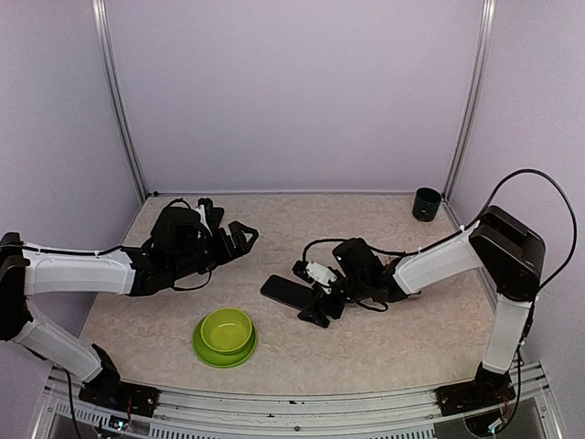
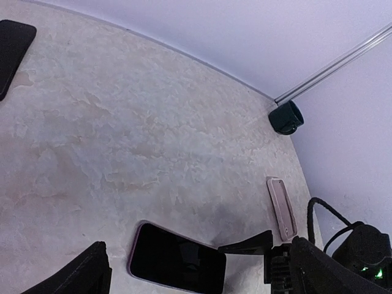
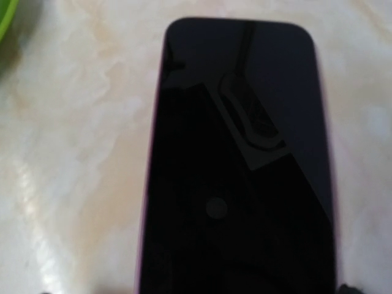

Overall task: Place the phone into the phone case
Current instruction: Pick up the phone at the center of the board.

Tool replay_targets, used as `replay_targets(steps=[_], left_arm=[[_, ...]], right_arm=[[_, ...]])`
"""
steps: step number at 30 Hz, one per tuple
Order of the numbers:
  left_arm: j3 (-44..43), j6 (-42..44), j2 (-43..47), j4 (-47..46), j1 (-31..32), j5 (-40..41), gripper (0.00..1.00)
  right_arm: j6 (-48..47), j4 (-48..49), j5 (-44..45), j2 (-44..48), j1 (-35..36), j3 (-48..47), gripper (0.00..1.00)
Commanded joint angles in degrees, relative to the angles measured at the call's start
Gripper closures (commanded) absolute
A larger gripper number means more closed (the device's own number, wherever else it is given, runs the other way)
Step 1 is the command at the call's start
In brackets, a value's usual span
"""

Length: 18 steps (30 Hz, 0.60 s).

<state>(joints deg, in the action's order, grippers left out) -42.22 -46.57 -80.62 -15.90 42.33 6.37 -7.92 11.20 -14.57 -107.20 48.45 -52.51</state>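
Right gripper (image 1: pixel 311 294) spread wide at end of phone (image 1: pixel 285 290), flat, screen up, long axis aligned with gripper

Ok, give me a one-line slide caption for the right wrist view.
Phone lies flat, dark screen up, on the mottled table, filling the frame; green bowl just at top left.

Beige table (image 1: pixel 411 338): black phone (image 1: pixel 286 291) mid-table, pinkish case (image 2: pixel 282 208) near it, green bowl (image 1: pixel 225 336) near front, dark cup (image 1: pixel 426 203) (far right corner).
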Motion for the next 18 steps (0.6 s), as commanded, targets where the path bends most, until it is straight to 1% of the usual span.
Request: replay_targets(steps=[1,7,12,18], left_arm=[[2.40,4.01,4.93,-0.47,1.38,4.62,0.01],[4.67,7.34,10.12,-1.15,3.86,11.63,0.01],[5.20,8.24,12.17,-1.37,3.99,12.20,0.01],[5.00,8.16,11.98,-1.15,3.99,12.67,0.01]], right_arm=[[-0.69,0.36,-1.82,-3.09,-1.29,-2.81,0.01],[-0.93,-0.63,-1.69,-5.76,-1.95,-5.16,0.01],[-1.52,-1.61,-1.81,-7.69,-1.95,-6.48,0.02],[-2.40,0.24,-4.07,-7.15,-1.95,-4.11,0.06]])
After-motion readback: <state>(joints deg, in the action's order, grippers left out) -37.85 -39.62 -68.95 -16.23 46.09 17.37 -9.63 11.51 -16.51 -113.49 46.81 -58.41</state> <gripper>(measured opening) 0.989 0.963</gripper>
